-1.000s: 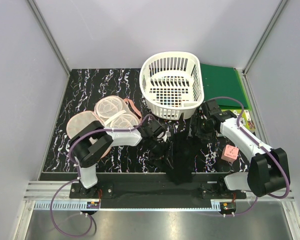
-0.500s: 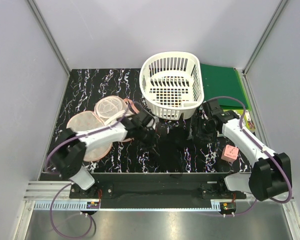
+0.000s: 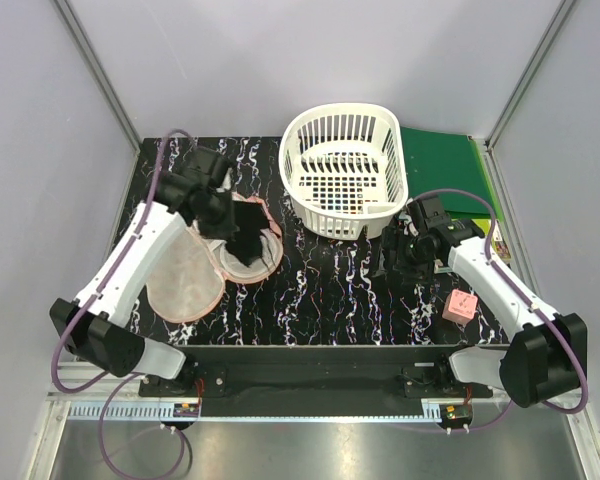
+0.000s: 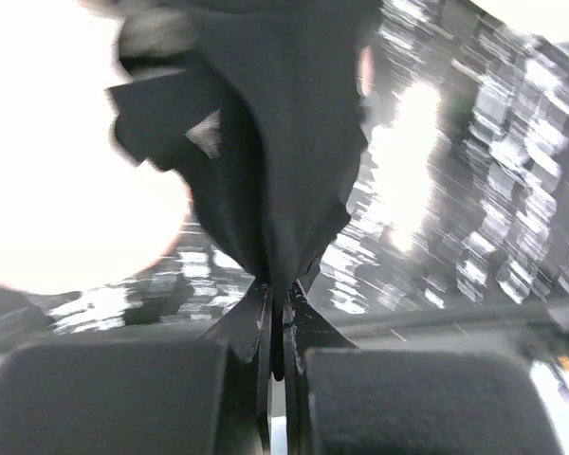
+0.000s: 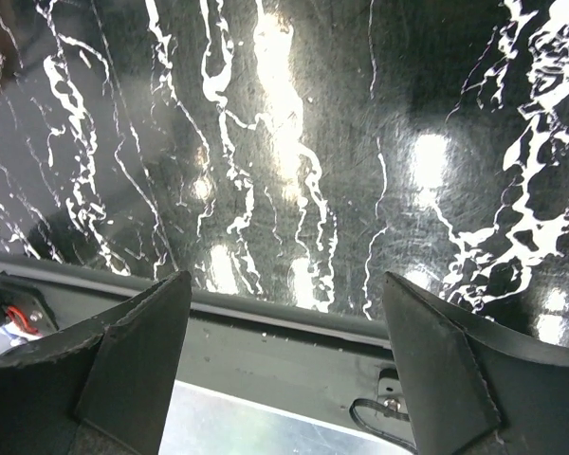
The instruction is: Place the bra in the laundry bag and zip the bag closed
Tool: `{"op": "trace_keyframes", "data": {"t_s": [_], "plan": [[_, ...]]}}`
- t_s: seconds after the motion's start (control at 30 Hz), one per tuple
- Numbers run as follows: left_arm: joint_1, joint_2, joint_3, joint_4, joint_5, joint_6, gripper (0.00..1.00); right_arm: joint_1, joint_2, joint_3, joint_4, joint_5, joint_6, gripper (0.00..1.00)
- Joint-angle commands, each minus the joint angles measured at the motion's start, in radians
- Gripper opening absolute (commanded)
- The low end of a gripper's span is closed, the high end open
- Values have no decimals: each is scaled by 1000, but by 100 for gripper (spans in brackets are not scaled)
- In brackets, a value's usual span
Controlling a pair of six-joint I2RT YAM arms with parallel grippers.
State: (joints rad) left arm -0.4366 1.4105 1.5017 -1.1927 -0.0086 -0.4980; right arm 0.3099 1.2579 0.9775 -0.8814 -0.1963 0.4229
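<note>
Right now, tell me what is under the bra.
The bra hangs from the shut left gripper over one half of the open laundry bag, whose pale lining shows around it. The lining directly beneath is covered by the fabric.

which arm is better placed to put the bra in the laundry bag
Left. The left gripper is shut on the bra above the open laundry bag; the right gripper is open, empty, near the basket.

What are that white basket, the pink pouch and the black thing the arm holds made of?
The basket looks like hard white plastic, slightly glossy, with moulded slots. The pouch seems to be thin peach-pink fabric, perhaps with pale mesh inside; it lies limp and flat. The black thing is soft matt cloth, creasing and draping from the left gripper.
</note>
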Motion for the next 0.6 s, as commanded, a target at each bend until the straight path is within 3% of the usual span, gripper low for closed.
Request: {"op": "trace_keyframes", "data": {"t_s": [0.0,0.2,0.43,0.57], "plan": [[82,16,133,-243,-400,96,0,-3,-8,61,-31,-32,-15,89],[88,81,164,-349,-730,131,0,-2,12,93,-57,-58,-27,89],[84,160,120,-354,-921,102,0,-3,18,104,-79,-89,-35,90],[15,310,126,-355,-1022,72,0,-5,26,89,-79,-97,-36,90]]}}
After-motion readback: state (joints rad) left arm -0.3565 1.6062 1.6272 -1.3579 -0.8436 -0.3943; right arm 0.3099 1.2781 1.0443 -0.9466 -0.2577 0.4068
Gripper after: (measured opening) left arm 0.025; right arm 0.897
